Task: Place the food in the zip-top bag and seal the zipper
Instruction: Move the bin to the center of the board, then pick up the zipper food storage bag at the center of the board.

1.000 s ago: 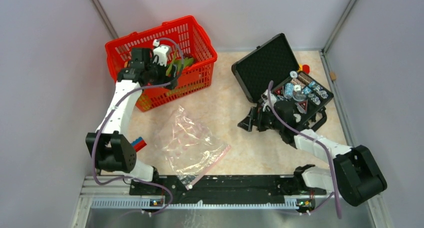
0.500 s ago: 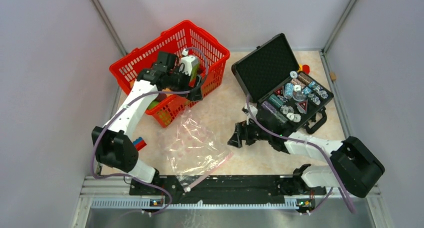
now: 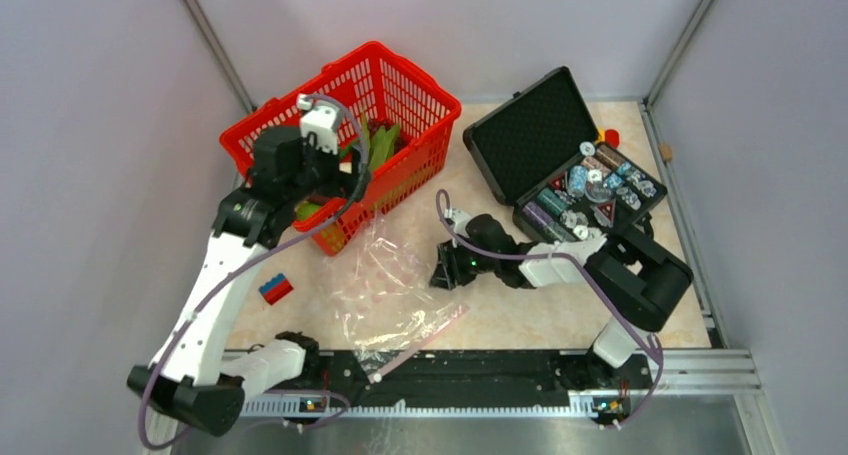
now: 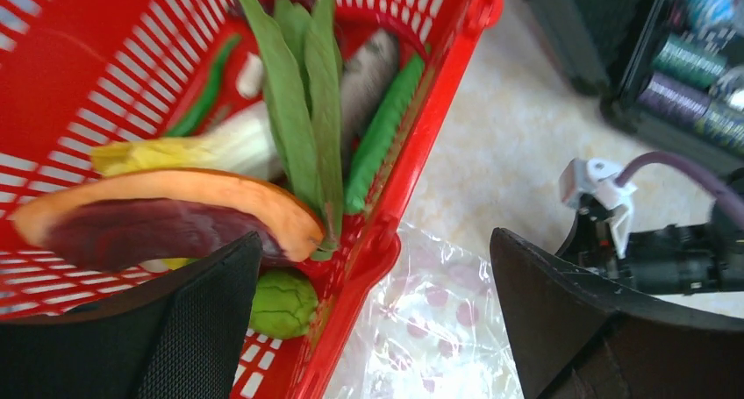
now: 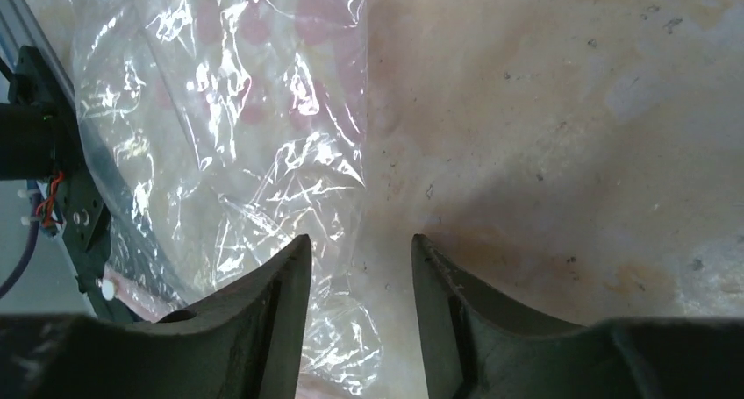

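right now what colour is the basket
The basket is red, clearest in the top external view.

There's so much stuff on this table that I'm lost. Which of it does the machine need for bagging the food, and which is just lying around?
Part of the job:
- toy food in the red basket: green pods, orange curved piece, green round fruit
- zip-top bag
- its pink zipper

Just lying about:
- black case
- poker chips
- red-and-blue block

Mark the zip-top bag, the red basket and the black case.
zip-top bag (image 3: pixel 385 287): top external view, middle of the crinkled clear film.
red basket (image 3: pixel 405 175): top external view, mesh wall facing the arms.
black case (image 3: pixel 522 130): top external view, foam inside the open lid.
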Available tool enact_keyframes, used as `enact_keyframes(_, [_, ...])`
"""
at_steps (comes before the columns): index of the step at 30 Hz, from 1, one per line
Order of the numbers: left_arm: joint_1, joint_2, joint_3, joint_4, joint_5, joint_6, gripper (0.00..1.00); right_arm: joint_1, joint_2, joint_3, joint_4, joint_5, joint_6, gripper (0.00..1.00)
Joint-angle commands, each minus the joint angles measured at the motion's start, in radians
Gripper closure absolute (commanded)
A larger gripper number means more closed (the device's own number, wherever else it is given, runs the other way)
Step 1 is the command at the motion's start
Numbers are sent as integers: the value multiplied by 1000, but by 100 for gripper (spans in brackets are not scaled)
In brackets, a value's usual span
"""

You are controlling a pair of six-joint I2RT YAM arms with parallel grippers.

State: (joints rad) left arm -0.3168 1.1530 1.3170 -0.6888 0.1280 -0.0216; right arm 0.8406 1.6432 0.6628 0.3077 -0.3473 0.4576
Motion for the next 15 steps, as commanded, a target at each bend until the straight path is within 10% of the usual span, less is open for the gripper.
enact_keyframes(1, [2,-154,-55,141,-75,-24,1,15,23,31,69,14,1,58])
enact_keyframes(7, [2,-235,-113,172,86,-51,1,15,-41,-30,141,-15,48,100])
enact_keyframes(15, [-15,-249,-186,265,398,-139,1,0,-337,-220,37,242,155,100])
